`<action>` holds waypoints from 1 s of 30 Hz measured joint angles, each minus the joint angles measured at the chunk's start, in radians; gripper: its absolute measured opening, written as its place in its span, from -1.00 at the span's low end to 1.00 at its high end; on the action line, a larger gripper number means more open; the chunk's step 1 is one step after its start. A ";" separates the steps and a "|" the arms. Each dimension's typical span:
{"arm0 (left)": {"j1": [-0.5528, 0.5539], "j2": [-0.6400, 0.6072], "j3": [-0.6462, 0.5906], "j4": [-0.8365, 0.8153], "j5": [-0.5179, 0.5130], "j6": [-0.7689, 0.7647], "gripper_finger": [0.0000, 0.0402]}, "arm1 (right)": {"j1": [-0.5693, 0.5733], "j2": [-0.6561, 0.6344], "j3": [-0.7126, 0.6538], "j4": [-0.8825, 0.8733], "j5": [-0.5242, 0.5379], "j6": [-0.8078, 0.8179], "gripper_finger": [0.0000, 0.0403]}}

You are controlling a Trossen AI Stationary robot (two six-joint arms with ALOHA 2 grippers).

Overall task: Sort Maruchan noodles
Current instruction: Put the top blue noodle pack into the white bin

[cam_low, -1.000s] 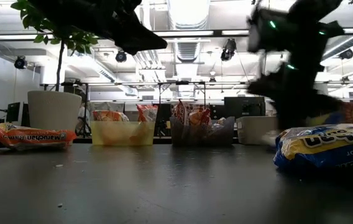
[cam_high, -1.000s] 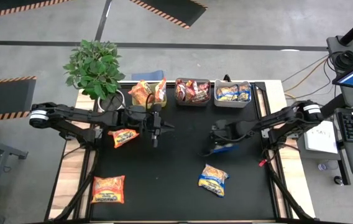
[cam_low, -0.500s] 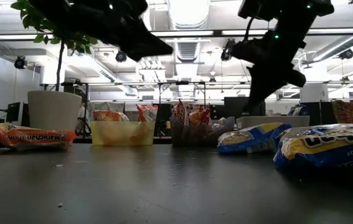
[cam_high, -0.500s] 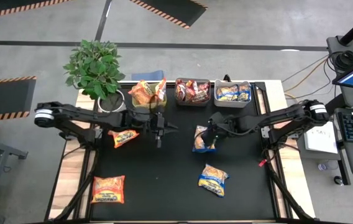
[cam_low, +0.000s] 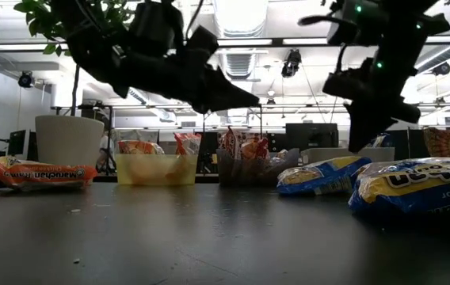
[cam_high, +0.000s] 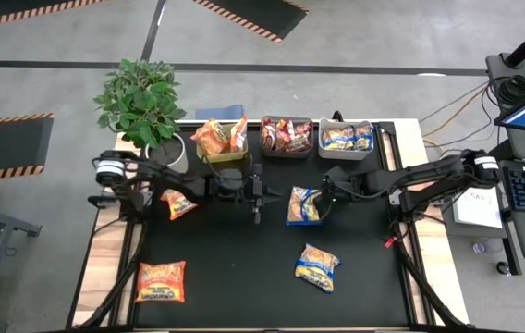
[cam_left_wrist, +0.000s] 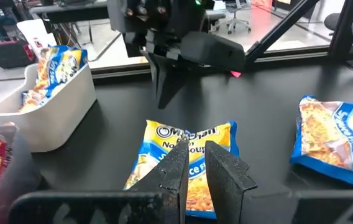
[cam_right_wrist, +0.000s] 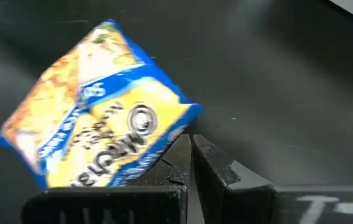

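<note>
Here the blue-and-yellow crinkly plastic noodle packet point(cam_high: 303, 205) is seen flat on the black table point(cam_high: 244, 277), at about 1 o'clock of table centre, below the bins. It is judged light, soft-skinned and slippery, with a brittle block inside; best pinched at a crimped end seam or thin edge. The right hand point(cam_high: 326, 194) sits at its 3 o'clock side, fingers pressed together, nothing held. The left hand point(cam_high: 256, 205) hovers at its 9 o'clock, fingers nearly together, empty. A second blue-and-yellow packet point(cam_high: 318, 267) lies at 5 o'clock. Two orange-red packets point(cam_high: 162, 281) lie at 7 and 10 o'clock. Three plastic bins point(cam_high: 290, 136) at 12 o'clock hold sorted packets.
</note>
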 joint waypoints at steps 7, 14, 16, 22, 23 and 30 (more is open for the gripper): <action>0.000 0.075 0.080 -0.044 0.005 -0.018 -0.82 | -0.060 -0.054 -0.082 0.075 -0.013 -0.024 -0.96; 0.000 0.094 0.097 -0.057 0.027 -0.018 -0.82 | -0.101 -0.076 -0.138 0.231 -0.051 -0.116 -0.96; -0.002 0.094 0.097 -0.058 0.043 -0.018 -0.82 | -0.113 -0.074 -0.145 0.265 -0.050 -0.136 -0.96; -0.016 0.109 0.097 -0.032 0.087 -0.017 -0.82 | -0.138 -0.074 -0.146 0.287 -0.029 -0.141 -0.96; -0.016 0.121 0.097 -0.015 0.086 -0.018 -0.82 | -0.138 -0.074 -0.147 0.293 -0.029 -0.140 -0.96; -0.020 0.201 0.097 0.089 0.085 -0.041 -0.82 | -0.138 -0.075 -0.141 0.323 -0.020 -0.140 -0.95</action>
